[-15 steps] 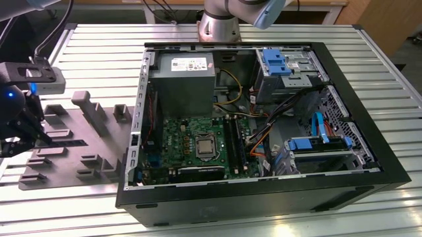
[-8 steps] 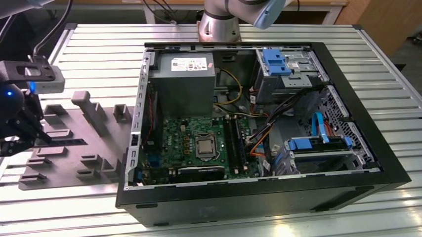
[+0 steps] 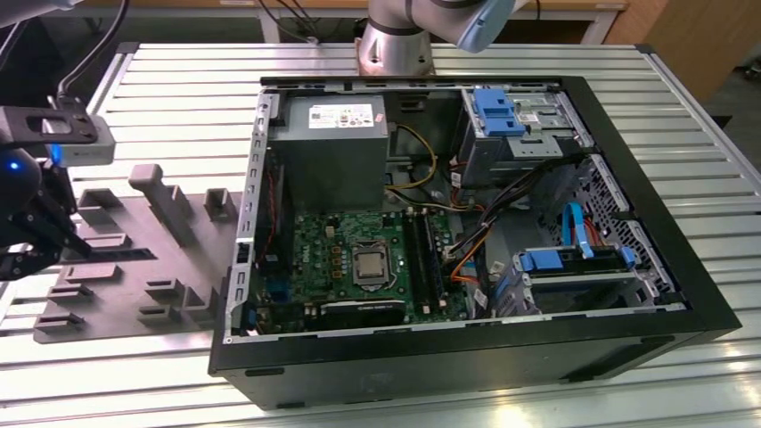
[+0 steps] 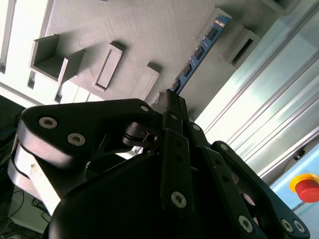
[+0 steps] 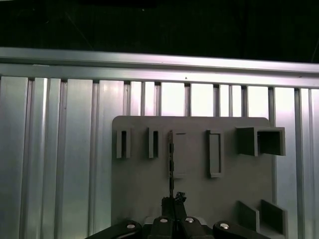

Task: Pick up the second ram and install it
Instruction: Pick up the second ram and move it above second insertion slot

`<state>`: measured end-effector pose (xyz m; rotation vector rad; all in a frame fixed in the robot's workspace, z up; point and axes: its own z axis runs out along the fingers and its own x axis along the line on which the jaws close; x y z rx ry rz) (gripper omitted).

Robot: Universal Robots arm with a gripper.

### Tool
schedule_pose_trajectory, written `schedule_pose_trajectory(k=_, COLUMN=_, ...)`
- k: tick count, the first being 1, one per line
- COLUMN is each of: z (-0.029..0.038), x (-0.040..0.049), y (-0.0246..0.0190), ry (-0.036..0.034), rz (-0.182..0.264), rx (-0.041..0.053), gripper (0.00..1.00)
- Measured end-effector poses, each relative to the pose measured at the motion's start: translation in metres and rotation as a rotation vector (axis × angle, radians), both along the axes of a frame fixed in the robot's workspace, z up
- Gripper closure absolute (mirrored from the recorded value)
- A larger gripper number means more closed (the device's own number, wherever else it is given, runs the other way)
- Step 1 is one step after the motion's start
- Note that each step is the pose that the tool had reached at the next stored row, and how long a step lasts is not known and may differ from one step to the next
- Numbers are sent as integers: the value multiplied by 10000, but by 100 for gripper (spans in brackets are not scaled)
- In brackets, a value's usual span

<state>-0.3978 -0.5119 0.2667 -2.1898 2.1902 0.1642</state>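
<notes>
end effector (image 4: 169, 99): narrow, pinched on the near end of the memory stick (image 4: 199, 52) | stick: on edge over the grey tray (image 5: 139, 174), lifted or seated unclear | grip at one end probably leaves its long edge free for seating | computer case (image 3: 701, 303): well apart on the worktop (image 3: 178, 98), stick not yet installed

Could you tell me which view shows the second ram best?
The second wrist view: the second ram shows its blue face and dark chips, held in the gripper over the grey tray. The first wrist view shows it edge-on, a thin dark line. In the exterior view it is too small to tell.
</notes>
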Motion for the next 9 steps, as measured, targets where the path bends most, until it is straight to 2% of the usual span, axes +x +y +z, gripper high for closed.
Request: schedule_pose_trajectory(k=9, z=33, x=0, y=0, ry=0, rz=0, rx=100, gripper=89)
